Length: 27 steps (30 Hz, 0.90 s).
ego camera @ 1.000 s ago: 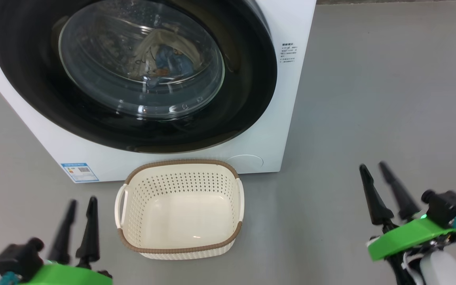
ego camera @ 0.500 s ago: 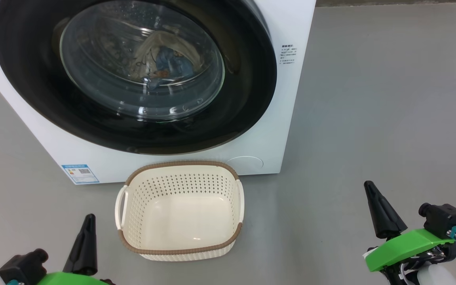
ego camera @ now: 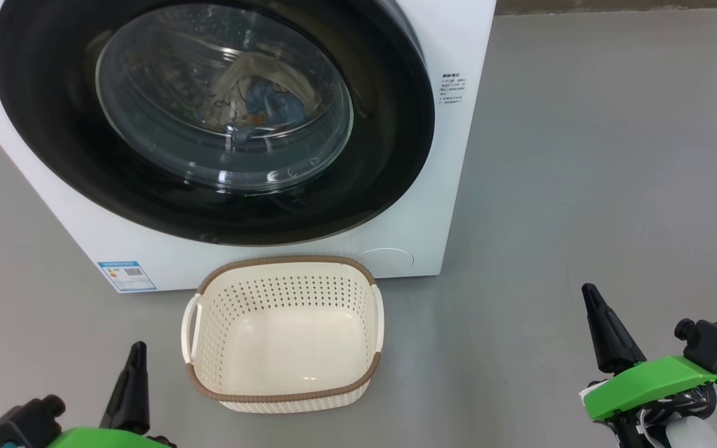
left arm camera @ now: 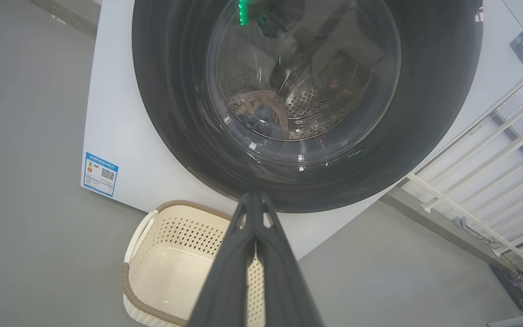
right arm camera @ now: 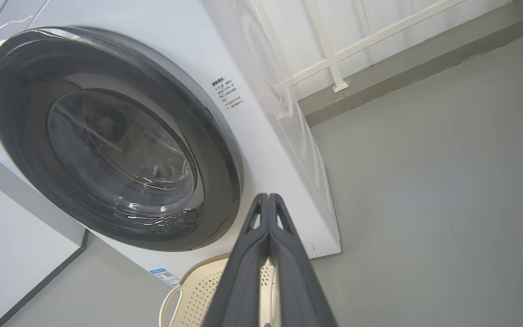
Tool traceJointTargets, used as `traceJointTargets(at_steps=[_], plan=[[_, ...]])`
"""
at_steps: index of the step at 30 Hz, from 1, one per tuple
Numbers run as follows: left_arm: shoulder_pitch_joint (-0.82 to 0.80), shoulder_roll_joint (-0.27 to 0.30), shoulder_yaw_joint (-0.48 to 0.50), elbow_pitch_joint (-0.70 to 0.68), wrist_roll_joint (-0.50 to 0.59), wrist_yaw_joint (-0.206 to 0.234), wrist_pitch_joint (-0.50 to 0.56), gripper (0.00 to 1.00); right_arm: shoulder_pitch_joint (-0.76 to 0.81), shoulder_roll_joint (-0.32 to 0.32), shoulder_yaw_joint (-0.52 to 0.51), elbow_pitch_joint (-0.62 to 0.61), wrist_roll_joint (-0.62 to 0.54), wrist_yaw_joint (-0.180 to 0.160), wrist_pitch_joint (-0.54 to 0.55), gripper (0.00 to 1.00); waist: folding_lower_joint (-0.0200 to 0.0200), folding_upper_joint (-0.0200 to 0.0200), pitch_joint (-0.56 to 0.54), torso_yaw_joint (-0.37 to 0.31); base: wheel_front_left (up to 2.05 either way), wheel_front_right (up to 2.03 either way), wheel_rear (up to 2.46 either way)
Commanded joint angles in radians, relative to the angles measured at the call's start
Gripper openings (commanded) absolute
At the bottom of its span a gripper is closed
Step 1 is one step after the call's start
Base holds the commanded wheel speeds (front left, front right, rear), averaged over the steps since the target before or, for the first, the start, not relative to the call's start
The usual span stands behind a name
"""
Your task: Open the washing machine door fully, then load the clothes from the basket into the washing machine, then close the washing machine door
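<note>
The washing machine (ego camera: 452, 186) stands ahead with its round black door (ego camera: 389, 155) closed flat against the front. Through the glass porthole (ego camera: 221, 93) I see the clothes (ego camera: 268, 99), light blue and cream, lying in the drum. In front of the machine the cream basket (ego camera: 284, 392) sits on the floor with nothing in it. My left gripper (ego camera: 136, 354) is shut at the lower left, beside the basket. At the lower right my right gripper (ego camera: 590, 295) is shut too, well away from the door. The left wrist view shows door (left arm camera: 425, 113), basket (left arm camera: 170, 240) and shut gripper (left arm camera: 253, 196).
Grey floor (ego camera: 582, 155) stretches to the right of the machine. A blue label (ego camera: 127, 275) marks the machine's lower left corner. White railing (left arm camera: 493, 181) and a low ledge run beside the machine in the left wrist view; the same railing (right arm camera: 334, 59) stands behind it.
Both grippers have gone from open to shut and sunk lower in the head view. The picture has shifted slightly down. Door, clothes and basket stay as they were.
</note>
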<state>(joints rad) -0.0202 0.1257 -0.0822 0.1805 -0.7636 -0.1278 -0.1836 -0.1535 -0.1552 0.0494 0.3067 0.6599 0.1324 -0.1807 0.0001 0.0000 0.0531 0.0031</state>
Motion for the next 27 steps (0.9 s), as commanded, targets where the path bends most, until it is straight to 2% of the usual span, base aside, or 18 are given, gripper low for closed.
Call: traceJointTargets(at_steps=[1, 27], plan=[[-0.035, 0.011, 0.022, -0.016, -0.028, -0.001, 0.007, 0.00, -0.012, -0.003, -0.008, -0.029, 0.039, 0.000, 0.007, 0.00, -0.0001, 0.0000, -0.001, 0.000, 0.00, 0.00, 0.00], [-0.049, -0.007, 0.062, 0.005, -0.245, -0.001, 0.078, 0.00, 0.003, 0.024, -0.047, -0.037, 0.277, -0.001, 0.081, 0.00, -0.0001, 0.0000, -0.014, -0.001, 0.00, 0.00, 0.00]])
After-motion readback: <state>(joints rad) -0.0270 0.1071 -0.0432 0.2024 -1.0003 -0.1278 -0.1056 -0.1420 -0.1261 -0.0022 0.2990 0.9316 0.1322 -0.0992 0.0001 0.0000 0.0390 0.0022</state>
